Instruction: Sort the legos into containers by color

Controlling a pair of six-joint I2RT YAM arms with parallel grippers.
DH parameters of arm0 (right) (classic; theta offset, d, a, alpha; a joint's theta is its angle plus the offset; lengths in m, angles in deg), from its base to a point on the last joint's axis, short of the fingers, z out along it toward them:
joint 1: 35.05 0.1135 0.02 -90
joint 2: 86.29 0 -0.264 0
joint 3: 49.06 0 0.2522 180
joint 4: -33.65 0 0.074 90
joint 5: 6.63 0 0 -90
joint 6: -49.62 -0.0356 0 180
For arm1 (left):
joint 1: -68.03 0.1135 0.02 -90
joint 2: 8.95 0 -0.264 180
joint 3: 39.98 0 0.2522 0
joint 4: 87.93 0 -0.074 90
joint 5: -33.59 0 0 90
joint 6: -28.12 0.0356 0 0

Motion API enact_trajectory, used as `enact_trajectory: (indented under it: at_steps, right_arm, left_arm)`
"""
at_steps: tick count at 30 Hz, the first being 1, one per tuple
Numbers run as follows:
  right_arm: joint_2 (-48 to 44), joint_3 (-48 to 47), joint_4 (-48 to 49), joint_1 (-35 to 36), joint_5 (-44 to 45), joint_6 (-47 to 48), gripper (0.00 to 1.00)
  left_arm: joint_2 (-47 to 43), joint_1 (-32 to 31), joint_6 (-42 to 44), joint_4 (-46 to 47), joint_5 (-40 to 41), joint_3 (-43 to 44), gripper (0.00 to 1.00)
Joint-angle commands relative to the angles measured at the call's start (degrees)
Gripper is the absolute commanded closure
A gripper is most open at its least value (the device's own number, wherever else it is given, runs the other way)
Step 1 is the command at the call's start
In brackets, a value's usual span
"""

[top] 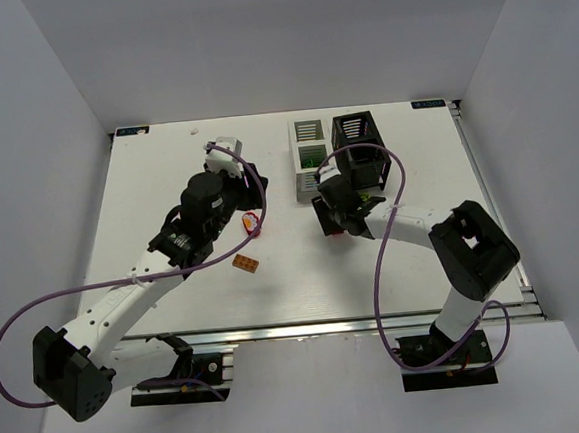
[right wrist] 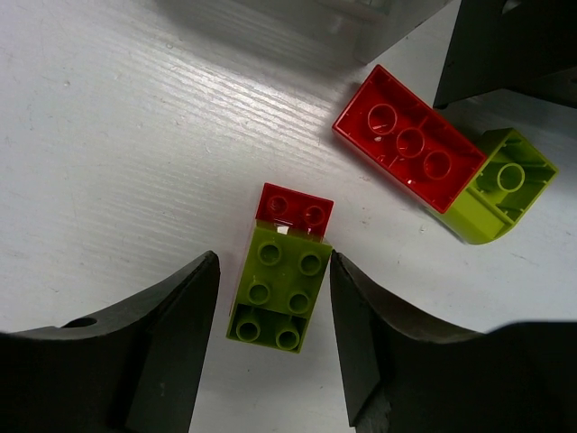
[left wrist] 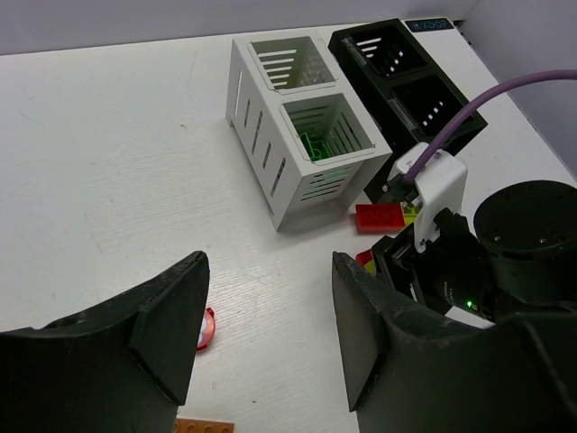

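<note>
A lime-green lego [right wrist: 275,293] lies on the table between the fingers of my right gripper [right wrist: 272,262]. The jaws are open: the right finger touches the brick's corner and a gap shows at the left. A small red lego [right wrist: 295,206] butts against its far end. Beyond lie a long red lego [right wrist: 410,140] and a curved green one [right wrist: 505,185]. The white container [top: 308,160] holds green pieces [left wrist: 315,149] in its near compartment, with the black container [top: 356,146] beside it. My left gripper [left wrist: 270,271] hovers open and empty. An orange lego [top: 245,264] lies below it.
A small red round piece [left wrist: 207,327] lies by the left finger [left wrist: 171,316]. The right arm's wrist [left wrist: 433,180] stands close to the white container's near corner. Grey walls enclose the table on three sides.
</note>
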Motion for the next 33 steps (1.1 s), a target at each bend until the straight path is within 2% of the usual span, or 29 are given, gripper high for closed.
enact_trajectory:
  at_steps: [1,12,16,18,19,20,22,26,28,29,33]
  right_arm:
    - [-0.3,-1.8,0.5,-0.5,-0.7,-1.0,0.42]
    - [1.0,-2.1,-0.9,-2.1,-3.8,-1.0,0.46]
    - [0.8,-2.2,-0.8,-2.3,-3.8,-0.2,0.61]
    - [-1.2,-2.0,-0.5,-2.3,-4.3,0.4,0.72]
    - [-2.2,-1.9,-0.5,-2.3,-4.7,0.7,0.85]
    - [-3.4,-1.8,-0.4,-2.3,-5.2,0.9,0.9]
    - [-7.9,-0.8,0.4,-2.4,-8.9,2.0,1.0]
    - [-15.0,0.0,-0.3,-4.6,-22.4,4.9,1.0]
    - [-18.6,0.2,-1.6,-7.4,-31.0,7.0,1.0]
    - [-19.7,0.4,-1.9,-8.7,-38.7,8.0,1.0]
    - [-27.2,3.4,0.0,-16.0,-55.7,8.7,1.0]
  left_arm:
    - [-1.7,0.3,0.0,1.0,-0.8,-0.2,0.33]
    - [-2.0,0.3,-0.1,1.1,-2.3,-0.2,0.33]
    - [-2.6,0.3,-0.1,1.6,-2.8,-0.4,0.33]
    - [-3.1,0.3,0.0,1.7,-3.3,-0.6,0.33]
    - [-3.2,0.3,0.0,1.9,-3.8,-0.6,0.33]
    - [-3.3,0.3,0.0,2.1,-4.6,-0.8,0.33]
    - [-3.4,0.3,0.0,2.6,-7.9,-1.0,0.29]
    - [-2.5,0.3,-0.7,3.8,-17.3,-1.6,0.25]
    - [-1.4,0.3,-0.7,5.6,-23.2,-1.3,0.23]
    - [-1.1,0.3,-0.7,6.1,-25.2,-1.4,0.22]
    - [-1.6,0.3,0.6,9.6,-33.2,-3.0,0.15]
